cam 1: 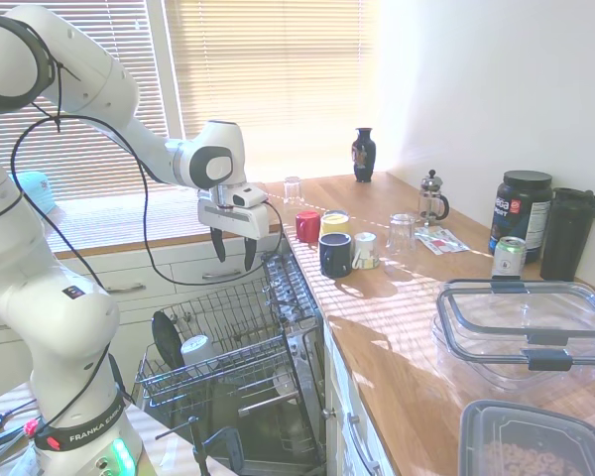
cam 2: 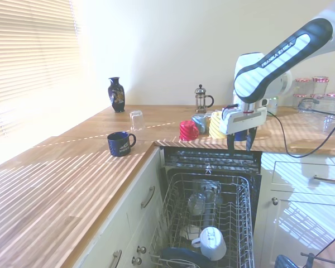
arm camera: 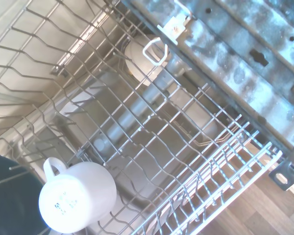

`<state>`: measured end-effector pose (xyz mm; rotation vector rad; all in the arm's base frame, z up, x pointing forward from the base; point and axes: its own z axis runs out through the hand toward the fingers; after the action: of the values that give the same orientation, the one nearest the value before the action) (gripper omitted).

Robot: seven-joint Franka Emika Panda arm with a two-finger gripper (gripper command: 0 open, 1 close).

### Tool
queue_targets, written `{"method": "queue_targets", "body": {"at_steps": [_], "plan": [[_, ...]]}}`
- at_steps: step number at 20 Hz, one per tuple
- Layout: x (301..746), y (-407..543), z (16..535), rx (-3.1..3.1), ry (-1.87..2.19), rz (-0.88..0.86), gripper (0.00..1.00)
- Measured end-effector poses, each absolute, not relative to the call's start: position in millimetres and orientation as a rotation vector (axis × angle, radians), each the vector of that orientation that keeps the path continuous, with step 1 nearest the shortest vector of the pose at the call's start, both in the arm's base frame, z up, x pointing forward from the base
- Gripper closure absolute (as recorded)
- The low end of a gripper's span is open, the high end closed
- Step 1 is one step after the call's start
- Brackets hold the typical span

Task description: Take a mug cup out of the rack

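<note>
The white mug [arm camera: 77,203] stands upside down in the rack [cam 2: 241,218], near the basket's outer end, the end farthest from the counter edge. In the wrist view its base faces the camera and its handle sticks out to one side. In the second exterior view the same mug [cam 2: 212,243] shows its base, just beside a dark plate [cam 2: 181,258] standing at the very front of the basket. The first exterior view shows the mug [cam 1: 197,349] next to that dark plate [cam 1: 166,337], with wire prongs around them.

The rack is pulled out like a drawer below the wooden counter [cam 1: 397,337]. Further in, a clear glass [cam 2: 197,203] sits upside down among the prongs.

The gripper [cam 1: 232,248] hangs above the inner end of the rack, well apart from the mug. Its two dark fingers point down, spread open, and hold nothing.

On the counter behind stand a navy mug [cam 1: 335,254], a red mug [cam 1: 307,226], a yellow mug [cam 1: 335,222] and a small white cup with a print [cam 1: 366,250]. Near them are a glass [cam 1: 401,234], a coffee press [cam 1: 432,196] and a dark vase [cam 1: 364,155]. A clear plastic box [cam 1: 526,327] sits nearer the first exterior camera.
</note>
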<state>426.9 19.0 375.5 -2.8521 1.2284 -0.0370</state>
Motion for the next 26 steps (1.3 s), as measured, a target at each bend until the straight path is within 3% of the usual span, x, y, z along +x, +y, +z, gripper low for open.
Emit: {"method": "queue_targets", "body": {"at_steps": [4,11,20,26], "plan": [[425.7,35.4,369.2,-2.930,1.158,-0.036,0.00],[417.2,153.0,326.5,-3.135,0.755,-0.037,0.00],[429.3,296.4,205.5,-3.347,0.275,0.058,0.00],[442.1,298.7,147.7,-3.373,0.179,0.065,0.00]]}}
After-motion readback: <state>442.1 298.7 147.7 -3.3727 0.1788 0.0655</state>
